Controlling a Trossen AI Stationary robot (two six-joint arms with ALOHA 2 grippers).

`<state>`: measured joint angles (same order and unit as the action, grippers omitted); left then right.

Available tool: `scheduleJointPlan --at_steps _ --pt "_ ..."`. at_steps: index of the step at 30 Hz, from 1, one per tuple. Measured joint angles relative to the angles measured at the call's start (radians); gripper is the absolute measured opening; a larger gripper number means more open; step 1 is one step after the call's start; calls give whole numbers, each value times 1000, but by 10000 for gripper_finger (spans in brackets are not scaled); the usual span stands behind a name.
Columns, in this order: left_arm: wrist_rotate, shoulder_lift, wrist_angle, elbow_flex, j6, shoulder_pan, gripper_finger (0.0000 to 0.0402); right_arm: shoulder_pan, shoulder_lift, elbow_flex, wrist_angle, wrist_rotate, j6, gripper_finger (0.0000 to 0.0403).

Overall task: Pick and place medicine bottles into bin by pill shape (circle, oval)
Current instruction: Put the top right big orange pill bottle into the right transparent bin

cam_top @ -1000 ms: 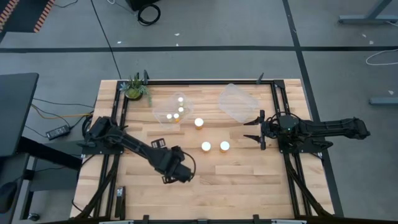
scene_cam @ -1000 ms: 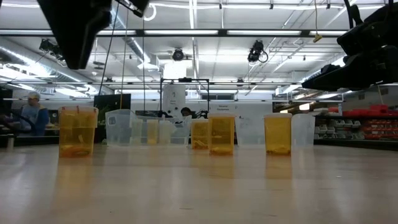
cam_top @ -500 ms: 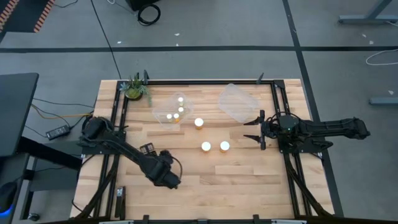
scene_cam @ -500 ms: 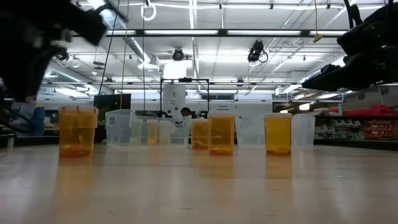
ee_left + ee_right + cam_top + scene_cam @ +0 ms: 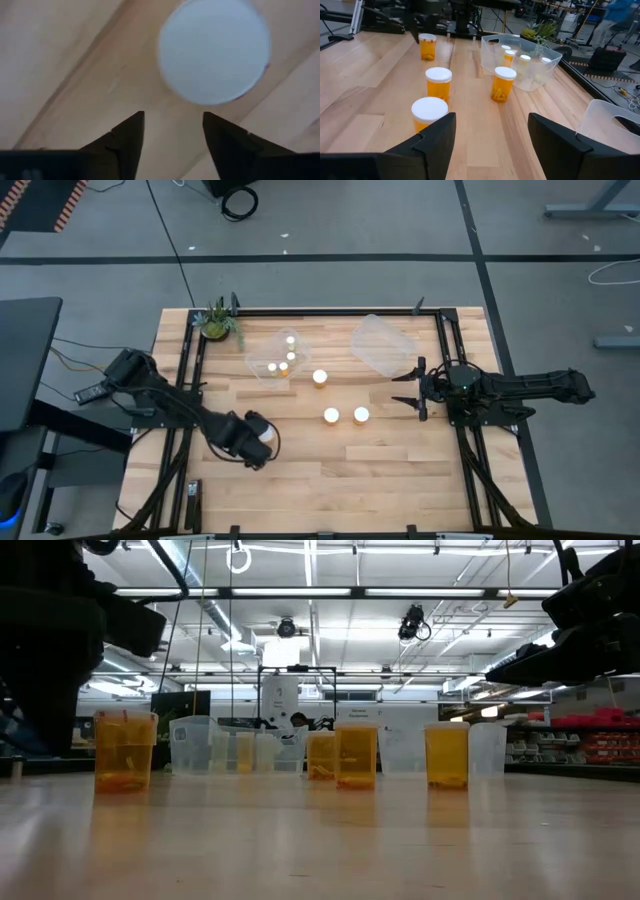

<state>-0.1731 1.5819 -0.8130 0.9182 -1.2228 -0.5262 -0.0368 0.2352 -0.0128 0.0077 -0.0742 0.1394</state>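
Note:
An orange medicine bottle with a white cap (image 5: 215, 50) stands on the table near its left front (image 5: 265, 435). My left gripper (image 5: 172, 135) points down just above it, open, the cap lying beyond its fingertips. Three more orange bottles (image 5: 320, 377) (image 5: 331, 416) (image 5: 361, 415) stand mid-table. Several small white-capped bottles (image 5: 288, 358) lie inside the clear left bin (image 5: 262, 355). My right gripper (image 5: 405, 388) waits open at the table's right side, level, facing the bottles (image 5: 438, 82).
A second clear bin (image 5: 382, 345) stands at the far right, tilted toward the right arm. A potted plant (image 5: 217, 320) sits at the far left corner. Black rails (image 5: 190, 370) run along the table's left and right sides. Bare wood lies along the near edge.
My left gripper has gone toward the table's left edge and down, rolling about its wrist, and now hangs over the leftmost orange bottle, whose white cap now shows beside the arm. The bottles have stayed in place.

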Motion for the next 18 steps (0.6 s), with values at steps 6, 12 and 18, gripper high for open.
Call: scheduleJointPlan --at_steps 6,12,18 --pt "2 3 61 -10 87 25 277 0 0 0 0 0 0 255" --pt "-3 4 92 -10 128 43 293 0 0 0 0 0 0 255" --pt "-17 4 132 -9 170 59 276 0 0 0 0 0 0 255"
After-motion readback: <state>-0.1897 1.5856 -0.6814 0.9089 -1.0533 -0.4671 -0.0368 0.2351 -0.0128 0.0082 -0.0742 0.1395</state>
